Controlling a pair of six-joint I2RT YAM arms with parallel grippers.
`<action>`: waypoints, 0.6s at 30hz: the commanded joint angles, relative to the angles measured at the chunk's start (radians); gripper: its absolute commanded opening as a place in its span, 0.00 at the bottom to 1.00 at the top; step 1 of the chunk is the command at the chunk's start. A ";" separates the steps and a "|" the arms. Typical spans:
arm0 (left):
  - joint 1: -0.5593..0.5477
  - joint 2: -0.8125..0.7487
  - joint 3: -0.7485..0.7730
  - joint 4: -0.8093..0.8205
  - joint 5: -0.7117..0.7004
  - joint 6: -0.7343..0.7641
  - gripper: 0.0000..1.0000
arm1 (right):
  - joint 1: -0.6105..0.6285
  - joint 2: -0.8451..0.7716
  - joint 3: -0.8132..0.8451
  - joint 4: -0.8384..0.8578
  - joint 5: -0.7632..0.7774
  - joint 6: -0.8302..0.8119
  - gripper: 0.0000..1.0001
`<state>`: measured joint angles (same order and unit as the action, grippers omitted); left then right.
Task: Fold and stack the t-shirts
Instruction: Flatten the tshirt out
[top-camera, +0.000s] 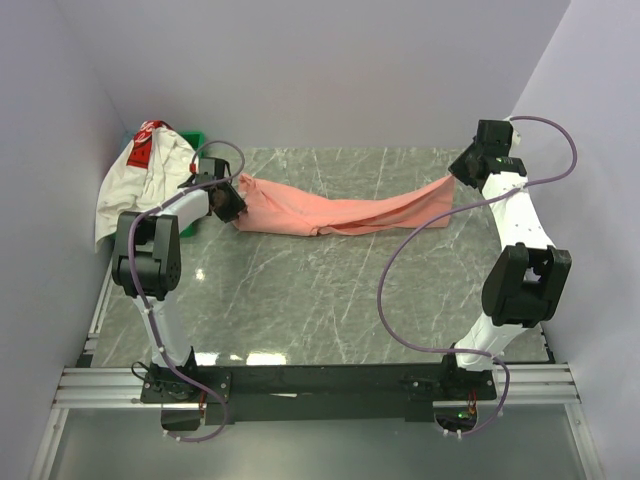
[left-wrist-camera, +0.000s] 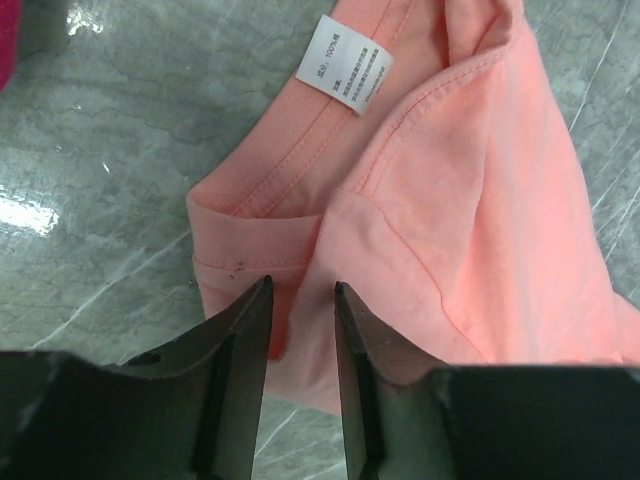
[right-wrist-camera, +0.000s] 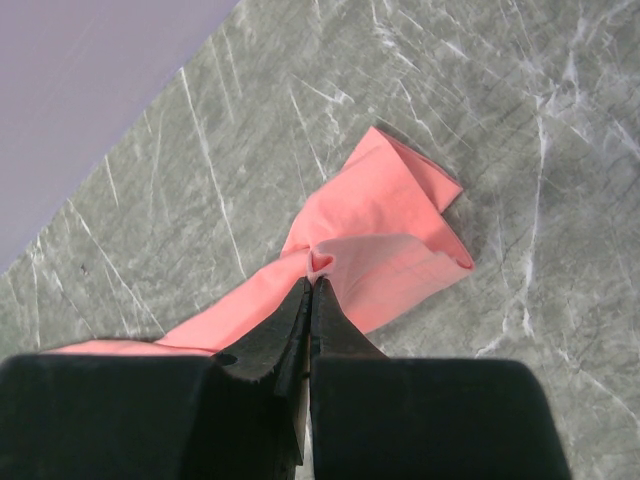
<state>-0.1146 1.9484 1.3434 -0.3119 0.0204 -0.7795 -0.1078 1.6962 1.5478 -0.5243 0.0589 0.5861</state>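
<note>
Grey marble-patterned worktop (top-camera: 330, 300) veined in white — glossy, catching bright glare patches. Plain pale lilac walls (top-camera: 320, 70) close it in at the back and both sides.

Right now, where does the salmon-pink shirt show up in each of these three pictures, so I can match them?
Top external: the salmon-pink shirt spans left to right across the far half of the table.
Left wrist: the salmon-pink shirt fills the right half, its white label near the top.
Right wrist: the salmon-pink shirt sits in the centre and trails to the lower left.
Shared landmark: the grey marble tabletop under it.
</note>
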 joint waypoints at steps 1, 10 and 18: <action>-0.003 -0.006 0.033 0.028 -0.005 0.009 0.36 | -0.007 -0.053 0.001 0.035 -0.002 0.001 0.00; -0.003 -0.061 0.022 0.071 0.107 -0.001 0.09 | -0.007 -0.061 0.011 0.021 0.001 0.001 0.00; 0.004 -0.204 -0.007 0.045 0.130 -0.032 0.00 | -0.009 -0.136 0.017 -0.022 -0.025 0.014 0.00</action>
<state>-0.1146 1.8717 1.3369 -0.2817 0.1215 -0.7914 -0.1078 1.6615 1.5478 -0.5472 0.0441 0.5877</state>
